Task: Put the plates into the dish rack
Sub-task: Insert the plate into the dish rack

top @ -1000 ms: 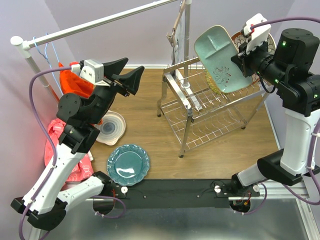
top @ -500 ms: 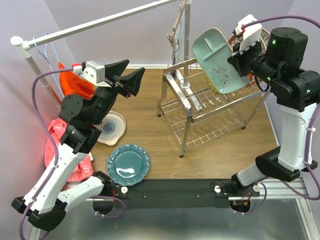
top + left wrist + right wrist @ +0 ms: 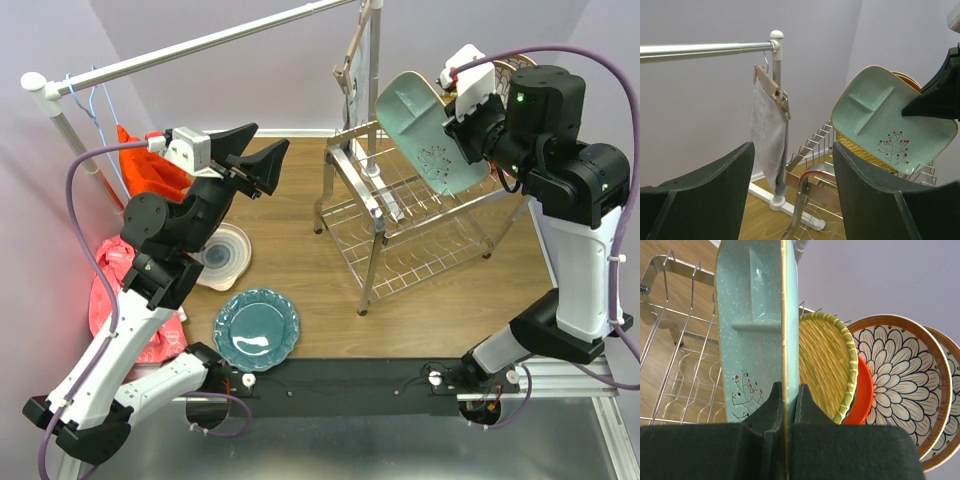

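My right gripper [image 3: 458, 112] is shut on the edge of a pale mint divided plate [image 3: 425, 130] with a small tree motif, holding it tilted above the dish rack [image 3: 420, 215]. In the right wrist view the fingers [image 3: 786, 390] pinch that plate [image 3: 752, 330] edge-on, left of a yellow woven plate [image 3: 825, 365], an orange plate [image 3: 863, 390] and two brown-rimmed floral plates [image 3: 900, 380] standing in the rack [image 3: 670, 335]. My left gripper [image 3: 270, 138] is open and empty, raised left of the rack. A teal scalloped plate [image 3: 256, 328] and a white-grey swirl plate [image 3: 222, 255] lie on the floor.
A long white clothes rail [image 3: 190, 48] runs across the back, with a grey cloth on a wooden hanger [image 3: 360, 60] beside the rack. Orange cloth [image 3: 150, 165] and a red-pink bag [image 3: 110, 290] sit at the left. The black base bar [image 3: 350, 382] lies in front.
My right gripper has carried the mint plate leftward and turned it more edge-on over the rack. My left arm has stayed in place, still open.
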`<state>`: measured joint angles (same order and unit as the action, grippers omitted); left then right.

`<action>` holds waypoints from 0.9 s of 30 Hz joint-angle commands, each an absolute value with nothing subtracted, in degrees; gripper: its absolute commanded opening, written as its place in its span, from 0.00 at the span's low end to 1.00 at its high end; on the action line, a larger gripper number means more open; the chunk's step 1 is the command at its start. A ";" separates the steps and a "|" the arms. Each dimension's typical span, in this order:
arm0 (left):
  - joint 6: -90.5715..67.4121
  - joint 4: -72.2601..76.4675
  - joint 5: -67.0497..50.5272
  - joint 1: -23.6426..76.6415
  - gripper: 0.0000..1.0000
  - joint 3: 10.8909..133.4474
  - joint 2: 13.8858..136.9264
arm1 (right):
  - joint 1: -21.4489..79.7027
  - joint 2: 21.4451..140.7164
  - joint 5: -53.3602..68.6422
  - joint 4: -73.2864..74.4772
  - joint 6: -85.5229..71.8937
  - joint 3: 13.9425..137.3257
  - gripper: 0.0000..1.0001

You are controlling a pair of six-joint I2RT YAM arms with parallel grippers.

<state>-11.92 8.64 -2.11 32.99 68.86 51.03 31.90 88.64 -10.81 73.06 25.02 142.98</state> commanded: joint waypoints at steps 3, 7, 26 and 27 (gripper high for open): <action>-11.95 10.81 -0.88 32.61 0.72 67.85 50.01 | 37.26 88.77 -22.57 67.24 26.63 143.88 0.00; -11.87 10.90 -1.05 32.52 0.72 67.59 50.10 | 38.41 88.86 -25.66 66.01 26.72 143.27 0.00; -11.16 11.60 -2.46 31.64 0.73 67.76 50.45 | 38.76 86.92 -32.26 63.37 24.96 138.60 0.00; -11.08 11.60 -2.55 31.64 0.72 67.68 50.54 | 38.76 87.10 -32.43 63.28 24.87 138.60 0.00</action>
<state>-11.84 10.00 -2.15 32.12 67.90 50.89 38.59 89.25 -27.88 69.43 24.88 138.12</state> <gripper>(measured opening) 0.724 0.080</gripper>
